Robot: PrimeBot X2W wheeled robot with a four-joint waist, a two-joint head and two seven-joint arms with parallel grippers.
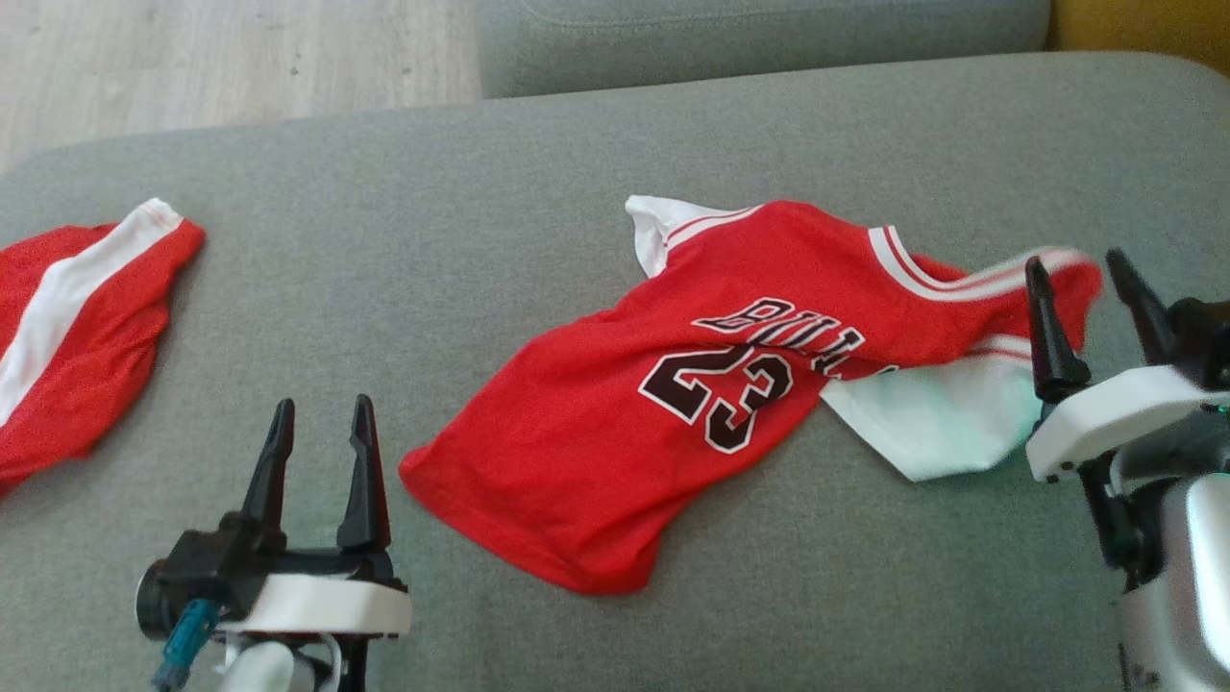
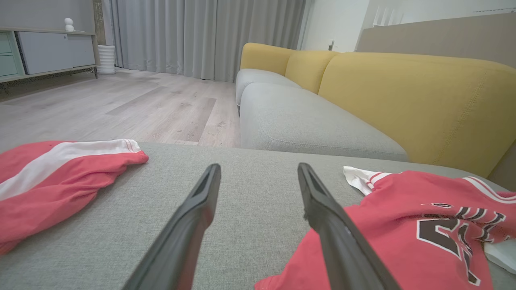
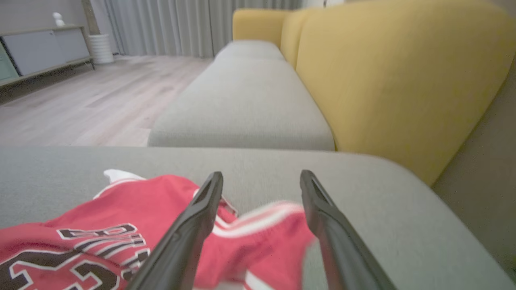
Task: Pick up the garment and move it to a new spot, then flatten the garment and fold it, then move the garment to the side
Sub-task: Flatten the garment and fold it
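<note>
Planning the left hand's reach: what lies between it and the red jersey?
Only bare grey sofa cushion. In the head view a narrow strip of it separates the left hand from the hem corner of the red jersey; nothing else sits there.

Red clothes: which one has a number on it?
The red jersey in the middle shows a black 23. The red garment on the left has a white stripe instead.

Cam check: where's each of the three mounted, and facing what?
Head: up top, looking down on the jersey on the grey cushion; left gripper and right gripper show, open.
Left wrist: along its own fingers, toward the yellow sofa.
Right wrist: along its own fingers, over the jersey, toward the sofa.
Shared: all see the jersey.
</note>
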